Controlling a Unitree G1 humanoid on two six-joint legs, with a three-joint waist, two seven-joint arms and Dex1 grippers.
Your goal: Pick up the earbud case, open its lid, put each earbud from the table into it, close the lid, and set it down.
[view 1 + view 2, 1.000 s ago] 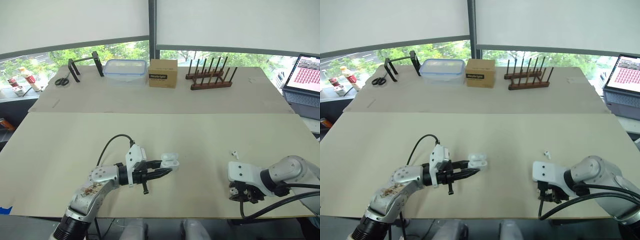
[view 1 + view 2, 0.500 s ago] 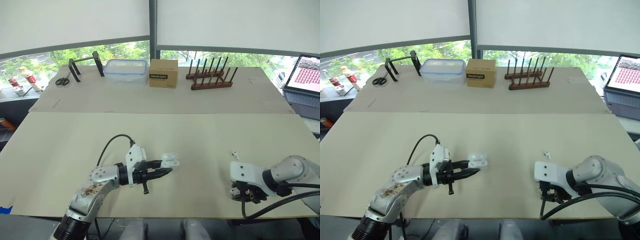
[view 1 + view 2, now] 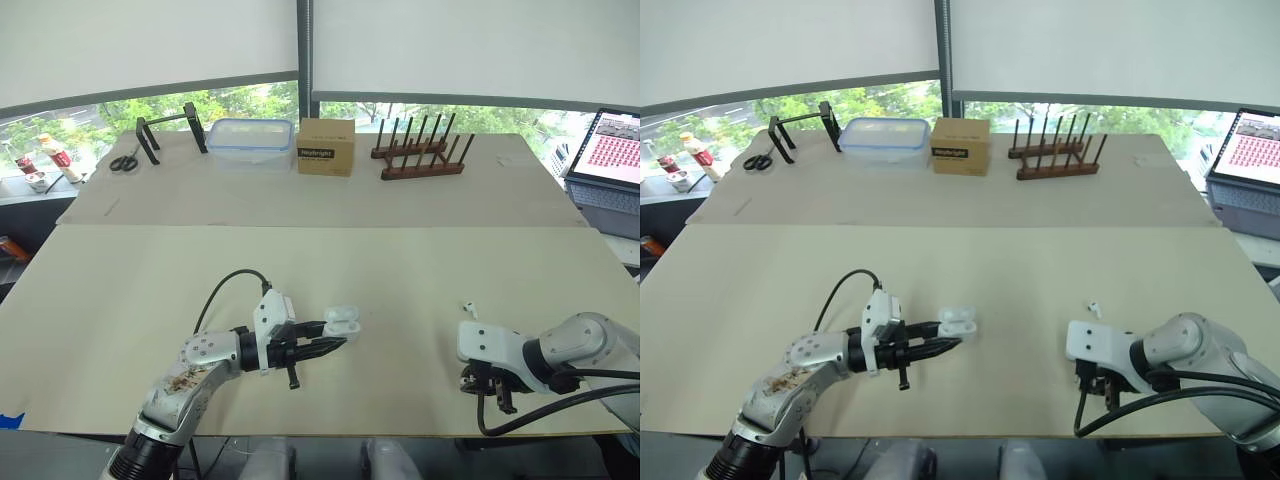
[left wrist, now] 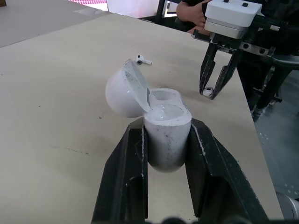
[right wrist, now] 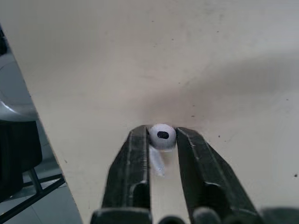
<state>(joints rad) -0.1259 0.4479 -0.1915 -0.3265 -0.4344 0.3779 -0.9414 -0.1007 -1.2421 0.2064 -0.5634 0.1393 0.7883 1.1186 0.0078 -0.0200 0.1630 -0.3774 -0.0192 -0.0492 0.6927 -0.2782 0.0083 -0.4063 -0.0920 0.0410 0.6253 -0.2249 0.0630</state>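
The left gripper (image 3: 333, 338) had its two black jaws clenched on the lower body of the white earbud case (image 4: 166, 133), whose lid stood hinged open and tipped back just past the fingertips. The right gripper (image 5: 162, 140) pinched a white earbud (image 5: 162, 133) at its very fingertips, close over the beige table (image 3: 400, 270). A second earbud (image 3: 466, 307) lay on the table, apart from both sets of jaws.
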